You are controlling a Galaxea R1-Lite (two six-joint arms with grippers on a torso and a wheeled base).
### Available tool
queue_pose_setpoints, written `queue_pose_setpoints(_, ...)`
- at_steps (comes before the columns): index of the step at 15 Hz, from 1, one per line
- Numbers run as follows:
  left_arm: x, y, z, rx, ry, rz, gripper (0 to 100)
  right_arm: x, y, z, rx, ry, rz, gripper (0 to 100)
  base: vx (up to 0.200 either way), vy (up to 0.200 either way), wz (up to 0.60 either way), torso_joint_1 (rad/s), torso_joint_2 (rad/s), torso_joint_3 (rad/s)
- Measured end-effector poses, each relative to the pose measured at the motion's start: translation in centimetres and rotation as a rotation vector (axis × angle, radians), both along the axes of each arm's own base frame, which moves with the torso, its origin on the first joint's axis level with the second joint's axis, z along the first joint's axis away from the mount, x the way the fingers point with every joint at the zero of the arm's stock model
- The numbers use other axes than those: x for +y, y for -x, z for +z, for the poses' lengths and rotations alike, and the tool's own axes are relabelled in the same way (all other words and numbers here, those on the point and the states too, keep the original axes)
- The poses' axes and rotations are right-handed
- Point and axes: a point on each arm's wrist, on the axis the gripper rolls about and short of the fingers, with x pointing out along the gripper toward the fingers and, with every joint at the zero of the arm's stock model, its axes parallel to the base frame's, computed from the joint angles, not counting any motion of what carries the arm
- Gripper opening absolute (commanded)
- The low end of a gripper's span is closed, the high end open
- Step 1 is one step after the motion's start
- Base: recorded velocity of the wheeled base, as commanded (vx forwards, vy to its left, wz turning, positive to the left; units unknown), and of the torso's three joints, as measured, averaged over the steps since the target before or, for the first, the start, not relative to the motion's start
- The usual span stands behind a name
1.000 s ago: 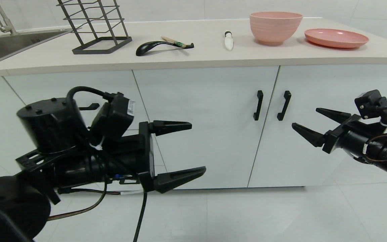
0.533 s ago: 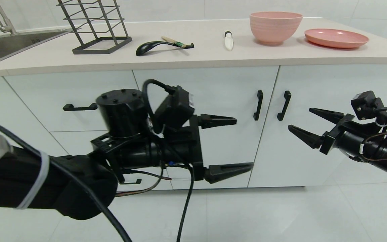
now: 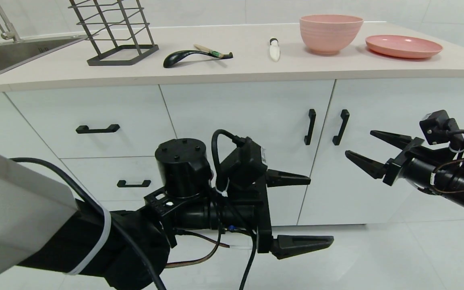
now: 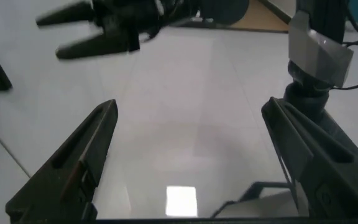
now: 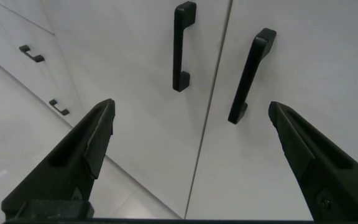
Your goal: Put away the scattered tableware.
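white cabinets [image 3: 236,121] | beige counter [image 3: 336,66] | grey tiled floor [image 3: 377,257] | steel sink [image 3: 10,54]

Pink bowl [image 3: 330,33] and plate [image 3: 403,45], black spoon [image 3: 183,56], white cabinets [image 3: 240,121]

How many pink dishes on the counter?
2. A ribbed pink bowl stands on the counter, toward its right end; a shallow pink plate lies right of it, not touching. None hidden.

A pink bowl [image 3: 330,33] stands upright beside a flat pink plate [image 3: 403,45] on the pale desk [image 3: 232,68]. To their left lie a small white utensil [image 3: 273,49] and a black spoon [image 3: 183,56], with a wooden stick [image 3: 207,49] across its handle.
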Motion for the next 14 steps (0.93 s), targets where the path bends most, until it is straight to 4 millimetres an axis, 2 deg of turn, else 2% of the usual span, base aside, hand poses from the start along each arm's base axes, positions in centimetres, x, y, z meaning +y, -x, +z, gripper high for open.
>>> queue_pose_setpoints(3,0.0,0.1,-0.3,-0.035,0.039,0.017,100,0.1,-0.5,-0.2,0.005,0.002,0.000,100,0.000,0.000,0.00,0.000,0.00,0.000)
queue_pose_setpoints(7,0.1,0.1,-0.5,0.041,0.049,0.043,100,0.2,-1.5,-0.3,-0.004,0.002,0.009,100,0.000,0.000,0.00,0.000,0.00,0.000)
queue_pose_setpoints(10,0.7,0.7,-1.0,0.097,0.057,0.053,100,0.6,-1.7,-0.3,-0.043,0.006,0.081,100,-0.200,0.000,0.00,0.002,0.00,0.004)
queue_pose_setpoints(14,-0.1,0.8,-0.3,0.007,0.155,0.103,100,0.7,-2.3,-0.9,-0.034,0.010,0.096,100,0.000,0.000,0.00,0.000,0.00,0.000)
